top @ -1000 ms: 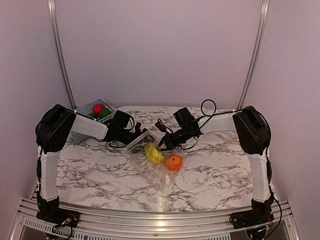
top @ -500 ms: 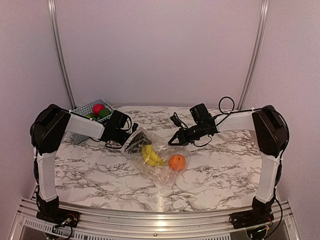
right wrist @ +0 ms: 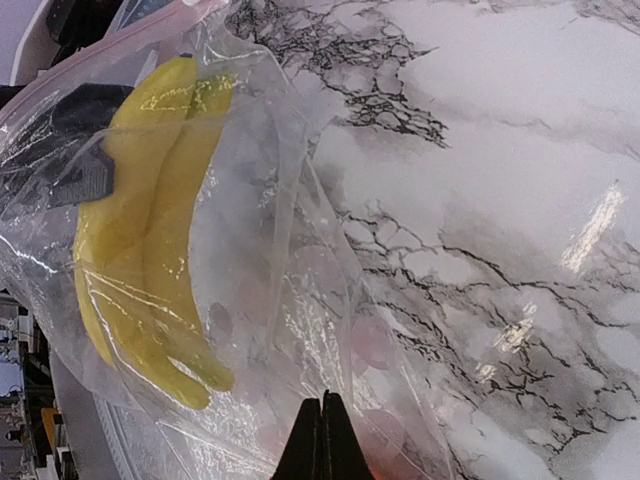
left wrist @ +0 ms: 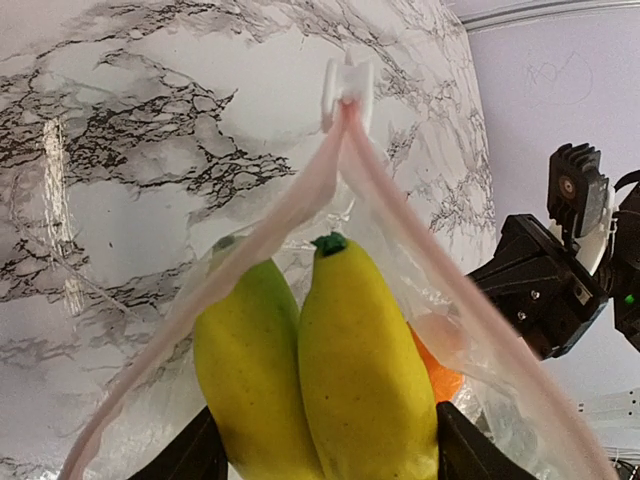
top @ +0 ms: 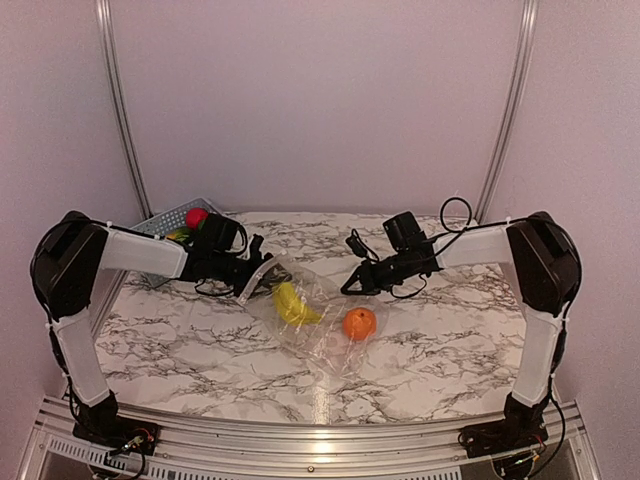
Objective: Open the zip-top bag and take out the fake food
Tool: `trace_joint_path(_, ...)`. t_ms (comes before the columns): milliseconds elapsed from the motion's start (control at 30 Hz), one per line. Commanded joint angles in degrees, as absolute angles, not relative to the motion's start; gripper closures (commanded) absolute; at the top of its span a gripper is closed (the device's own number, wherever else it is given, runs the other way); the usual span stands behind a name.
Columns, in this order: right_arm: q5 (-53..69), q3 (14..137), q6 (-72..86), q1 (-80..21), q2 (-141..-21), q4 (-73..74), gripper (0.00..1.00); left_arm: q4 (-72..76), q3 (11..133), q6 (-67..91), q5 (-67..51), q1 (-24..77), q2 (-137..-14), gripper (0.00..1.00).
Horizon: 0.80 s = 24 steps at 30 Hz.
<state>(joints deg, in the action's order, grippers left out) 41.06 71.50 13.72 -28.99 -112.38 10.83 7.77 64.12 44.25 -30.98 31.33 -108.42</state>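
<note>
no readable text, labels or numbers

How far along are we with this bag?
Done: the zip-top bag is parted at its mouth, slider at the far end. In hand: right gripper pinches the plastic; left gripper straddles the bananas. Left: bananas and orange sit inside, so all removal.
</note>
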Motion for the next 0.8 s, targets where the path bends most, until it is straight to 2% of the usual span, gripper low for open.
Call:
trace_joint_path(0,38.76,70.56,15.02,-28.17,-110.48,9.33,1.00,9.83,60.84,42.93,-29.75,30.24,-103.79,0.60)
trace_joint_path(267,38.59,69.31,15.11,-28.10,-109.72,8.80,1.00,4.78,59.60,40.82,-24.51,26.62,-99.23,0.60)
trace_joint_path(767,38.29,69.12,15.12,-27.98,-109.51,8.86,1.00,7.59,58.27,39.78,-29.65,18.05,-94.17,0.61)
